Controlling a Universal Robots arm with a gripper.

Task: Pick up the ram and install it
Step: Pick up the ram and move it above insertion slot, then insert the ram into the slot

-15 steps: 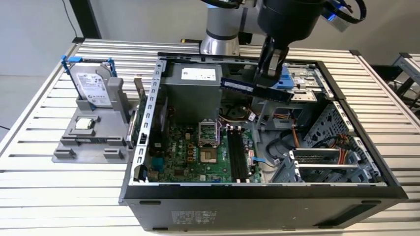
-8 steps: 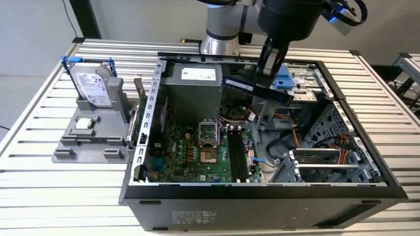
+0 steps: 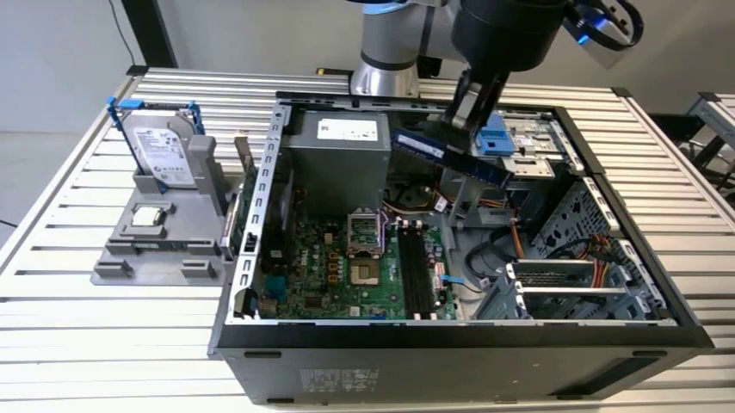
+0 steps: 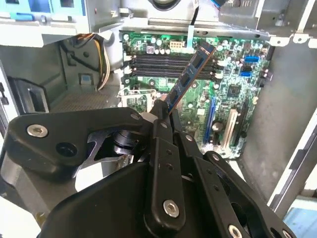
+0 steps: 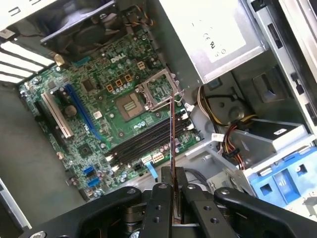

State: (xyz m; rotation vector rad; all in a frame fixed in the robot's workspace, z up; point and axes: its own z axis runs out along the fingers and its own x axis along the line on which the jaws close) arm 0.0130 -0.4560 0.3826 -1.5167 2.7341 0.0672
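Above the open computer case (image 3: 460,340), in the exterior view, my gripper (image 3: 463,122) is clamped on the ram (image 3: 423,147). The ram hangs tilted in the air over the interior, well clear of the motherboard (image 3: 333,267). Assessment: pick-up is complete and the carry is in hand; installation is not yet done.

In the second wrist view, the ram (image 4: 190,74) is a long, narrow dark-blue stick with a row of black chips. It is pinched near its middle, one end pointing toward the black memory slots (image 4: 168,62).

In the first wrist view, the ram (image 5: 172,139) shows edge-on as a thin line crossing the memory slots (image 5: 141,144) at an angle. Judgement: seating calls for turning its edge parallel with a slot, then a straight, level press.
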